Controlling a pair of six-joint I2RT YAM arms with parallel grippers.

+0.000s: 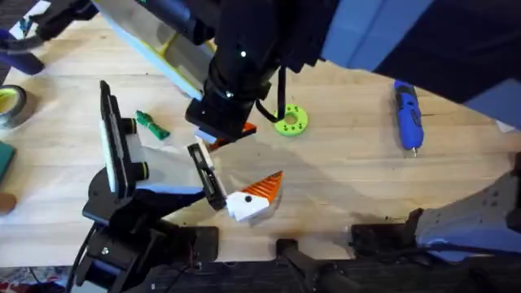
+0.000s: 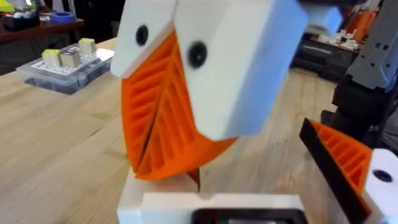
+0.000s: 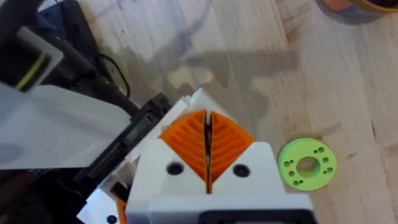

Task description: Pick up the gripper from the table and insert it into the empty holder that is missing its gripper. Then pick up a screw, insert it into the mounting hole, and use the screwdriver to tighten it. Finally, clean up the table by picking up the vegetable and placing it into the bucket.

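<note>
Even, bright light on the table (image 1: pixel 342 179); soft shadows, the near arm (image 1: pixel 244 49) blurred (large, dark).

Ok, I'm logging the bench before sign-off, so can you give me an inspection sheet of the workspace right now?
Surface: pale wooden table, no spills seen.
Job's things: white-and-orange ribbed finger piece beside slim black bar holder; blue pen-shaped screwdriver lying apart; dark-green toy vegetable on the table.
Clutter: lime-green holed disc; tape roll.
Grippers: right gripper above the fixture, jaws shut.
Cables: black cable hanging off the arm.
Surroundings: clear parts box.
</note>
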